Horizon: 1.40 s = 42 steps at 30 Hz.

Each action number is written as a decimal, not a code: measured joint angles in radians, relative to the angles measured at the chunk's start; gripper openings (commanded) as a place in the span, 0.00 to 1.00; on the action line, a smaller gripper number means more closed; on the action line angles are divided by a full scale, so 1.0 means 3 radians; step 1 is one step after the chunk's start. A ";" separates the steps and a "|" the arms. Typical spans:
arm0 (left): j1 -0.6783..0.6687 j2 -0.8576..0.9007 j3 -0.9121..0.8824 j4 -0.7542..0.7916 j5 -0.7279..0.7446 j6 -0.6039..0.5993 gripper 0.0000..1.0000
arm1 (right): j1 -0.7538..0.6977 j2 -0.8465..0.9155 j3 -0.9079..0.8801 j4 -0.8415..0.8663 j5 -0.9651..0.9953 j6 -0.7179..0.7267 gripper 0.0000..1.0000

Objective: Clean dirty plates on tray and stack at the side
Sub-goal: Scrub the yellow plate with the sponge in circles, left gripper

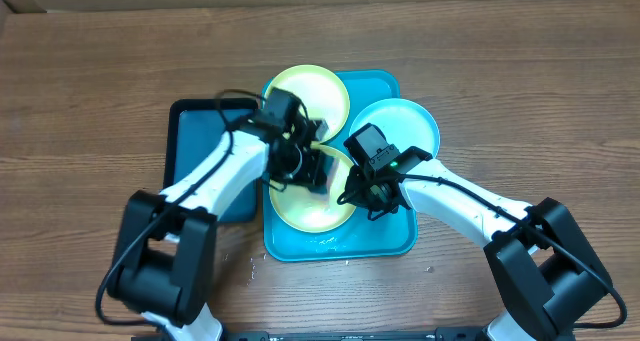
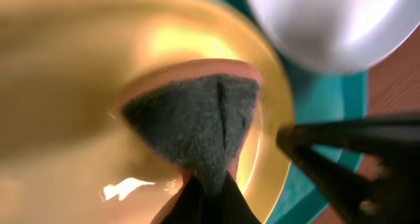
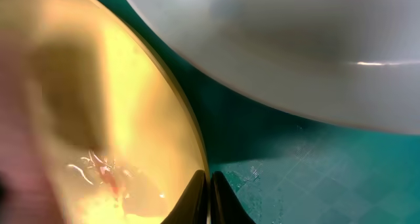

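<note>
**Desk:** Where was the left gripper (image 1: 305,171)?

**Photographer:** Over the middle of the teal tray (image 1: 385,236), above the near yellow plate (image 1: 305,213). Its jaws were clenched on a sponge (image 2: 197,115). The dark scouring face was turned toward the wrist camera, with a salmon edge behind it. The pinched end sat between the fingers at the bottom of the left wrist view. The sponge was down in the plate's bowl, but whether it pressed the surface could not be told.

**Desk:** And the right gripper (image 1: 350,193)?

**Photographer:** At that plate's right edge. Seen from its own wrist, the two black fingers (image 3: 220,201) were closed on the rim. The plate lay to their left and bare tray floor to their right. The left wrist view showed the same fingers reaching in from the right to meet the rim.

**Desk:** Any dirt?

**Photographer:** A small reddish smear (image 3: 105,173) glistened on the yellow surface near the pinched rim.

**Desk:** The other plates?

**Photographer:** The blue plate (image 1: 400,126) lay at the tray's far right corner, overhanging its edge. It was near the right gripper but apart from it. The far yellow plate (image 1: 305,93) sat at the far left corner and also overhung the edge. A dark tray (image 1: 195,146) lay on the wooden table (image 1: 80,101) just beside the teal tray's left side, partly under the left arm.
</note>
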 measured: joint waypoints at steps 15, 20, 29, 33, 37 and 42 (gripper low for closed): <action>-0.0207 -0.0177 -0.0256 -0.0109 -0.1244 0.0047 0.04 | 0.0000 0.0000 0.0000 0.0004 -0.0010 0.0000 0.04; -0.0206 -0.0173 -0.0478 0.0144 -0.1489 -0.0042 0.04 | 0.0000 0.0000 0.0000 0.0001 -0.0009 -0.0001 0.04; -0.0178 -0.0187 -0.0594 0.0292 -0.1223 -0.0079 0.04 | 0.0000 0.0000 0.0000 0.0003 -0.0003 0.0000 0.04; -0.0164 -0.0186 -0.0636 0.0393 -0.0699 -0.0031 0.04 | -0.0001 0.0000 0.0000 0.0000 0.0004 -0.0001 0.04; -0.0168 -0.0184 -0.0642 0.0393 -0.0261 -0.0017 0.04 | 0.0000 0.0000 0.0000 0.0005 0.0000 0.0000 0.04; -0.0169 -0.0165 -0.0426 0.0168 -0.0099 -0.0017 0.04 | 0.0000 0.0000 0.0000 0.0010 -0.0008 -0.0001 0.04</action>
